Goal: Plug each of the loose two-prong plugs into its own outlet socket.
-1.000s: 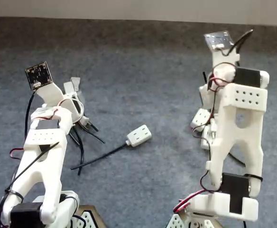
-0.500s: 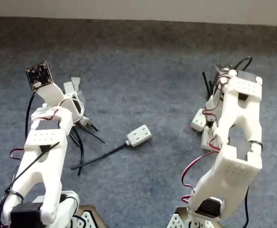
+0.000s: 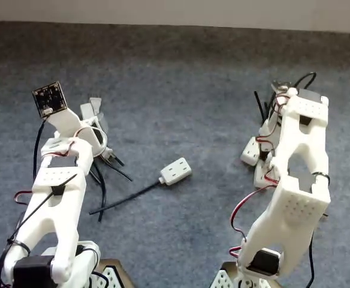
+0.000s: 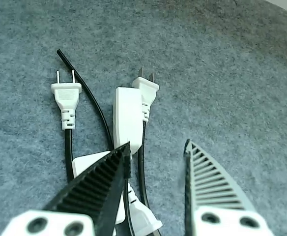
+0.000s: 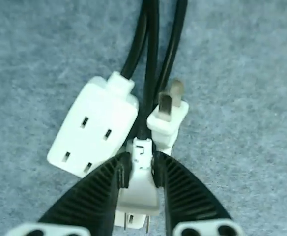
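Compared with a second ago, the right arm is folding forward and sinking low over its heap of cords, while the left arm is barely shifting.

The right gripper [image 5: 141, 160] is now clamping a white plug [image 5: 139, 189] by the sides of its body, with the prongs pointing back toward the wrist. Just beside the fingertips a white socket block [image 5: 92, 132] is lying face up with its slots showing. A second plug [image 5: 168, 118] is resting against the black cords [image 5: 151, 59], which are running away across the grey carpet [image 3: 181, 90].

The left gripper [image 4: 157, 144] is hanging spread apart and holding nothing above its own tangle, where a long socket [image 4: 128, 118] is lying between two loose plugs, one [image 4: 66, 96] apart to one side and the other [image 4: 147, 91] touching it. A lone socket [image 3: 175, 171] is sitting mid-carpet, well apart from both arms.

These plugs are probably handling as light, rigid, smooth plastic, so they are likely slipping or twisting if pinched near the prongs. Gripping across the flat flanks of the body looks safest. The stiff cords are likely tugging sideways, and the sockets are liable to be sliding unless braced.
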You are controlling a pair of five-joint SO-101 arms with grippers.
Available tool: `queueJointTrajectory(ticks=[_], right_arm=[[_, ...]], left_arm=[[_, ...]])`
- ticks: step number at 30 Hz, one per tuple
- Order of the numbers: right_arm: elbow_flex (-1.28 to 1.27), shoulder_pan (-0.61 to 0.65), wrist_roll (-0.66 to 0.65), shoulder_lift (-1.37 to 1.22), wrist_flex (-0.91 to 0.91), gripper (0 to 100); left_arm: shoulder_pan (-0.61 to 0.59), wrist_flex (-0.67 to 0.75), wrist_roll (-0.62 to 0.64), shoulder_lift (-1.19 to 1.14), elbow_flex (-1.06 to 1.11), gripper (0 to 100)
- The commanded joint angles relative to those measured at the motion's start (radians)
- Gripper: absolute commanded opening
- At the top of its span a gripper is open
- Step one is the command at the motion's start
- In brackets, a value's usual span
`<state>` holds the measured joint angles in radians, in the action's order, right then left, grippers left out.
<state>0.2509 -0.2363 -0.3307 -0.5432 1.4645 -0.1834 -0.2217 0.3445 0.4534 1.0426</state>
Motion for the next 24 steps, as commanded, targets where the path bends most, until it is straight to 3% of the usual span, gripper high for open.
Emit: queueJointTrajectory(ticks=[1, 6, 11, 24], right_arm=[[0.128, -0.004, -0.011, 0.012, 0.093, 6.7], [0.43, 0.001, -0.014, 0.036, 0.302, 6.7], [0.535, 0.008, -0.015, 0.094, 0.297, 6.7], [0.529, 0.346, -0.012, 0.289, 0.297, 6.7]], left_arm=[[0.021, 0.021, 0.003, 0.025, -0.005, 19], [0.021, 0.021, 0.003, 0.025, -0.005, 19], [0.024, 0.021, 0.003, 0.03, -0.005, 19], [0.025, 0.023, 0.003, 0.025, -0.008, 19]])
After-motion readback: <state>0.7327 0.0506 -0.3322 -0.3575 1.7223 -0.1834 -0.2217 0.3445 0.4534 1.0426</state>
